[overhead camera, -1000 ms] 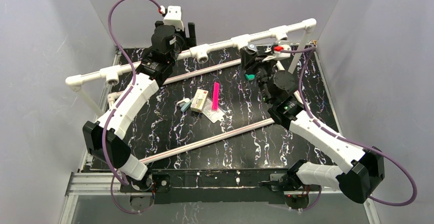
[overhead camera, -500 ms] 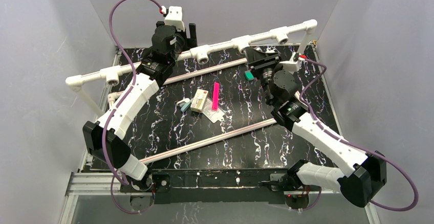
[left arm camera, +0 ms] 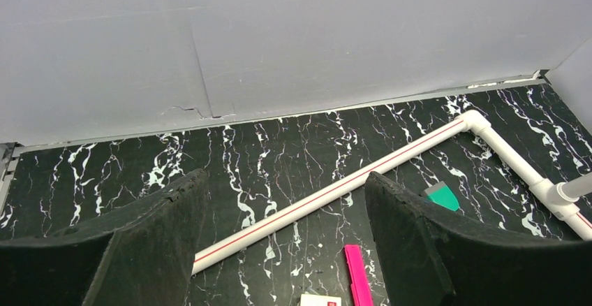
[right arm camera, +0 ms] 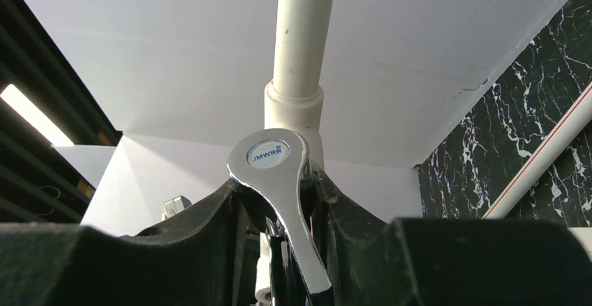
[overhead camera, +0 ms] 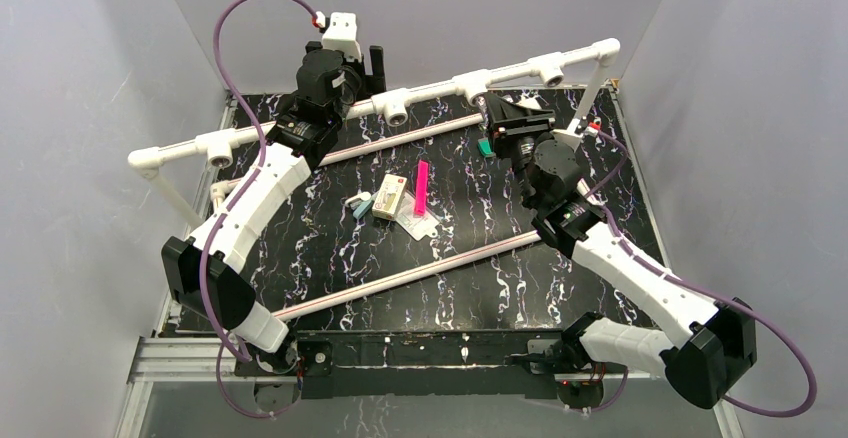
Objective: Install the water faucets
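Faucet installation, seating stage. The right gripper (right arm camera: 279,205) has its jaws closed on the faucet (right arm camera: 277,180), whose chrome handle with a round lettered cap stands up between the fingers. The faucet sits just below a tee (right arm camera: 294,110) of the white pipe (overhead camera: 430,88), at the far right of the table (overhead camera: 330,258). Whether its thread has entered the tee cannot be told, since the fingers hide the joint. The step in hand is judged to be screwing this faucet into the tee. The next move would call for keeping the faucet square to the tee's mouth, turning the wrist, and letting go to re-grip once the wrist runs out of travel. The left gripper (left arm camera: 286,180) hangs over the pipe farther left with its jaws wide apart and nothing between them. Other sockets (overhead camera: 398,113) along the pipe stand open, and no second faucet is in view. On the table lie two thin rods (overhead camera: 410,138), a pink stick (overhead camera: 421,188), a small box (overhead camera: 390,196) and a green piece (overhead camera: 486,147), the last just beside the right gripper. The pipe's upright leg (overhead camera: 588,98) stands near the right wrist and could limit its turning.
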